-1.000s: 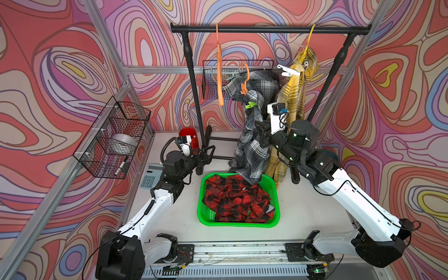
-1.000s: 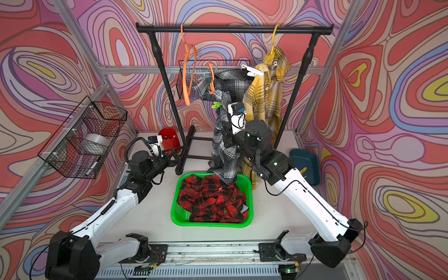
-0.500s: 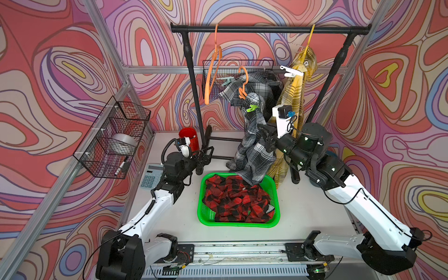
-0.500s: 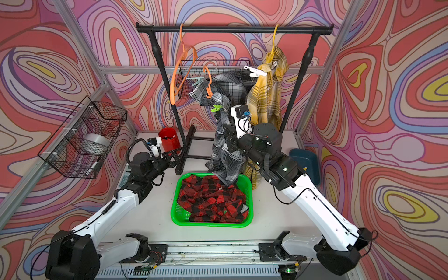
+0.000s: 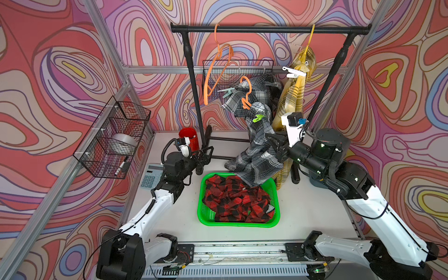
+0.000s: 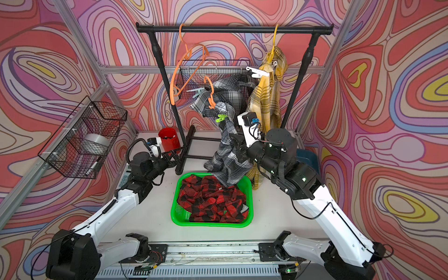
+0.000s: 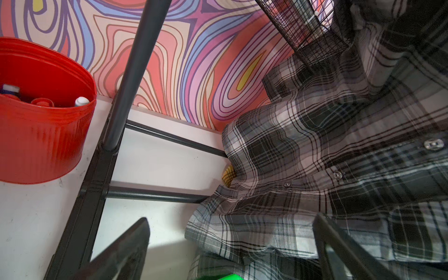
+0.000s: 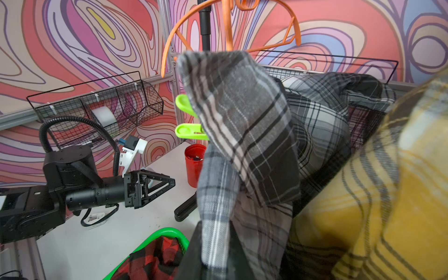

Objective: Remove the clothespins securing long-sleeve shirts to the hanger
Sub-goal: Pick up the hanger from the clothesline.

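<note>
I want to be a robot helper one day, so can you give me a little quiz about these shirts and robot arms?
1. True or false: the red-and-black shirt lies in the green basket.
2. What does the right pincer grip? A) the grey plaid shirt B) the yellow shirt C) an orange hanger
3. Fill in: the left pincer is ____.
Key: 1 true; 2 A; 3 open.

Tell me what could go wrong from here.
1. The right tool is shut on the grey shirt while a green pin is clipped to it: pulling may drag the tangled orange hanger along or strain the cloth.
2. The shirt drapes over the rear wire basket and could snag there.
3. The right arm crowds the yellow shirt, which might get tugged.
</note>
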You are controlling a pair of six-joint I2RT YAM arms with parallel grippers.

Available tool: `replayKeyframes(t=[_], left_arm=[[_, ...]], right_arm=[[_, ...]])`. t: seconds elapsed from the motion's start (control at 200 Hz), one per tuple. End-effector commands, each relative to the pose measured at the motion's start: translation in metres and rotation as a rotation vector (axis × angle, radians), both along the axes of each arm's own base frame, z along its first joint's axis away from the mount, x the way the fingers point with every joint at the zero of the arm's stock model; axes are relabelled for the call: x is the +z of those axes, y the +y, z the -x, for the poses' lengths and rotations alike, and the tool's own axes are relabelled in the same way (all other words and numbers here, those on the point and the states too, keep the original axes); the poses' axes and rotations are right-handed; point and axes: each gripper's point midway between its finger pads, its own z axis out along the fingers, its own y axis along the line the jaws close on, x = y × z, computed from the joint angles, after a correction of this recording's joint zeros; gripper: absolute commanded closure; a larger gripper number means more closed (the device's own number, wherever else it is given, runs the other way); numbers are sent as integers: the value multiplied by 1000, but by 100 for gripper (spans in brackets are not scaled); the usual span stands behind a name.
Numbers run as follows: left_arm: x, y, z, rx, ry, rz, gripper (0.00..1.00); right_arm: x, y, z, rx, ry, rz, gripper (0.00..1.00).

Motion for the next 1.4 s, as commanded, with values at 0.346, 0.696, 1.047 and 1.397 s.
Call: replayKeyframes(t=[0.346, 0.696, 1.047, 1.397], left_arm=[[-11, 10, 0, 33, 14, 1, 0], [-41, 30, 5, 101, 68, -25, 0], [-32, 58, -4, 170, 17, -64, 0], [-8, 73, -38, 173, -85, -14, 0]], right_arm=[[-57, 51, 20, 270, 174, 18, 100], [-21, 85, 28, 454, 114, -41, 100], [27, 85, 40, 509, 10, -79, 100], [54, 93, 49, 591, -50, -118, 100]])
